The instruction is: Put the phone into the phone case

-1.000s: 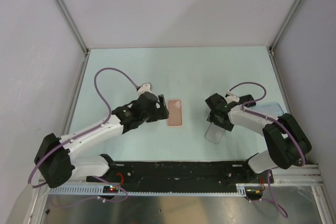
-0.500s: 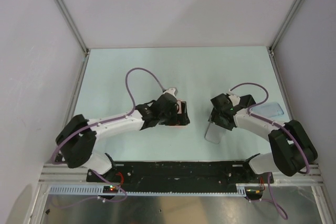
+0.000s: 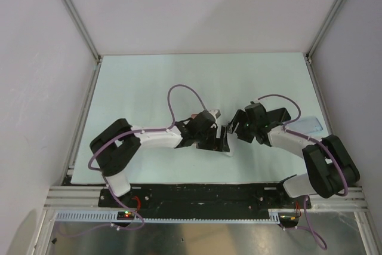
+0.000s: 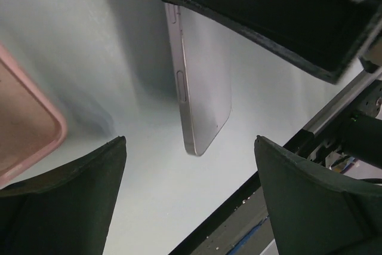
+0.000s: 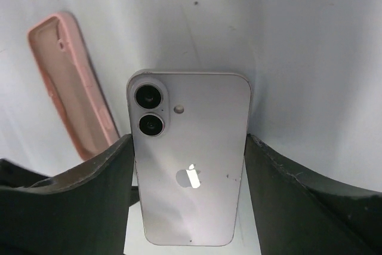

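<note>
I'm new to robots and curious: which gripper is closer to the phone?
Right. The right gripper grips the phone by both edges; the left gripper hangs open just short of it, beside the case.

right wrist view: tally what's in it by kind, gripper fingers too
phone: 1
case: 1
fingers: 2
total: 4
</note>
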Controlling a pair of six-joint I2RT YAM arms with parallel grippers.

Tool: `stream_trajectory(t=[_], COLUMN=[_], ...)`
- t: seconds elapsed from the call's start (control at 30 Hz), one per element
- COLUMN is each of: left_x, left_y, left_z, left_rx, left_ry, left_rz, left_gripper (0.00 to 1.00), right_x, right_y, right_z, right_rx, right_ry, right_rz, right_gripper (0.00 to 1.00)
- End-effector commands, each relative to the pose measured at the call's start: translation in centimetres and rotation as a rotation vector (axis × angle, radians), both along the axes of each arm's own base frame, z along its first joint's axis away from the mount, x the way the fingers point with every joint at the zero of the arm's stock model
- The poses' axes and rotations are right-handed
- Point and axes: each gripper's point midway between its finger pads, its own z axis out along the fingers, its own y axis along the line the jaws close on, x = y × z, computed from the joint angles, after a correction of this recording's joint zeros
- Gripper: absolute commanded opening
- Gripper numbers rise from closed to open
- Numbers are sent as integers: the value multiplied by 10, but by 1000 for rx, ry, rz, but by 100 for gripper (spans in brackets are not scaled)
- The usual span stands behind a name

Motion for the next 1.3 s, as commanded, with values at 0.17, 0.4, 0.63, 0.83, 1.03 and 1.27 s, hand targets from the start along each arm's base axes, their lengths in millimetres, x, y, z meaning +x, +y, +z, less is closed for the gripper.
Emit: stream_trajectory(t=[0.17,0.4,0.63,0.83,1.03,1.27], left_x=[15,31,35,37,42,57], left_y=[-37,-43,-39,-37,-31,-3], left_z=[13,13,9,7,28,68], left_rx=[-84,-106,-95,-87,-111,-164], left_ry=[-28,-41,-43,-42,-62,25], left_rz=[-53,-28,-14,7,57,222], left_gripper=[84,65,22,1,0,0], right_x=[-44,-47,-44,-37,-21,-10], right_y=[8,12,12,10,-13,-47], right_z=[-34,-34,-30,-21,14,100], right_rx=[57,78,96,106,45,-86], right_ry=[168,162,146,110,-44,-425], right_rz=[107,148,156,143,60,-20], right_gripper=[47,48,55,70,87,89])
